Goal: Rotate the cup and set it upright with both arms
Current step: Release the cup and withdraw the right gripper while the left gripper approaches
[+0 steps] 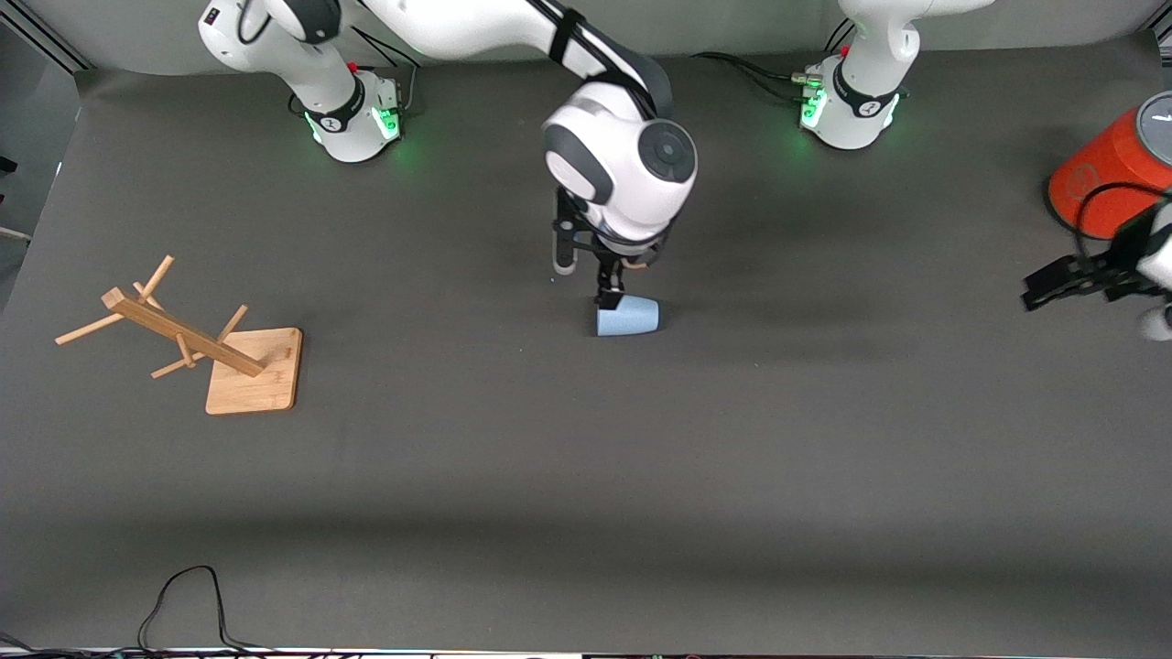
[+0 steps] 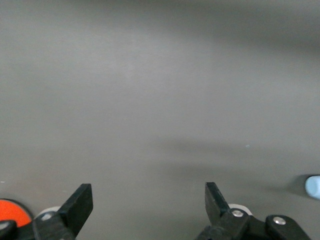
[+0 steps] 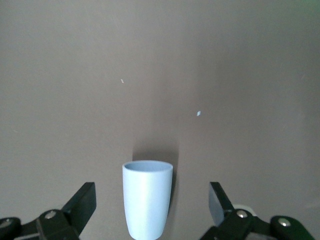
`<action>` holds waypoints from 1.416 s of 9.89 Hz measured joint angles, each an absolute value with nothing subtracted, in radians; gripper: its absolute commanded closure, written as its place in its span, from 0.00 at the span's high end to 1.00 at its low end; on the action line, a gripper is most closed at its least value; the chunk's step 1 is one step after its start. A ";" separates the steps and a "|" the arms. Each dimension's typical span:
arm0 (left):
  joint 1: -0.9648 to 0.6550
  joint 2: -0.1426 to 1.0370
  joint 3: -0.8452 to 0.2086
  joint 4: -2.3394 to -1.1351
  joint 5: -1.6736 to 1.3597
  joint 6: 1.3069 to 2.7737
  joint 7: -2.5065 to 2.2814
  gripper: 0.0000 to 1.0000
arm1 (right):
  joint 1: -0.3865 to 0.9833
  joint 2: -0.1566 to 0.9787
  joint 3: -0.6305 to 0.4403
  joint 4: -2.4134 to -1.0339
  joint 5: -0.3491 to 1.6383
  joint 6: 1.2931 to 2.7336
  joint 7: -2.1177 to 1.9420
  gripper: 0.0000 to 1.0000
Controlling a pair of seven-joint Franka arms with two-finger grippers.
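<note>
The pale blue cup [image 1: 628, 318] lies on its side in the middle of the table, rim toward the right arm's end. My right gripper [image 1: 612, 295] is well above it, open. In the right wrist view the cup [image 3: 147, 200] lies between the two open fingers [image 3: 82, 202] without touching either; the right gripper [image 3: 152, 200] holds nothing. My left gripper [image 1: 1039, 286] moves open and empty over the left arm's end of the table. It shows open in the left wrist view [image 2: 149, 200], where the cup [image 2: 313, 186] is a small patch at the edge.
An orange-red cylinder with a grey lid [image 1: 1112, 178] stands close by the left gripper and shows in the left wrist view [image 2: 12, 210]. A wooden peg rack [image 1: 183, 343] stands toward the right arm's end. A black cable [image 1: 188, 604] loops at the front edge.
</note>
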State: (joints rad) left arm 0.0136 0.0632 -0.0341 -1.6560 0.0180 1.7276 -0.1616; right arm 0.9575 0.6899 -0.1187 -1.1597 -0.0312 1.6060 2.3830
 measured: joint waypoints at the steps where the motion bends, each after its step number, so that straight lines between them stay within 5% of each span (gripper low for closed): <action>1: -0.039 0.097 -0.036 -1.627 0.024 1.727 -0.239 1.00 | 0.930 0.643 -0.120 -1.160 -0.030 1.544 2.290 1.00; 5: -0.194 0.249 -0.040 -1.514 0.062 1.728 -0.481 1.00 | 0.741 0.439 -0.110 -1.206 -0.030 1.383 1.870 1.00; 10: -0.406 0.458 -0.042 -1.343 0.159 1.724 -0.788 1.00 | 0.320 0.098 0.021 -1.483 -0.030 1.371 1.199 1.00; 14: -0.667 0.623 -0.044 -1.246 0.289 1.718 -0.879 1.00 | 0.045 0.019 0.051 -1.549 -0.030 1.389 0.617 1.00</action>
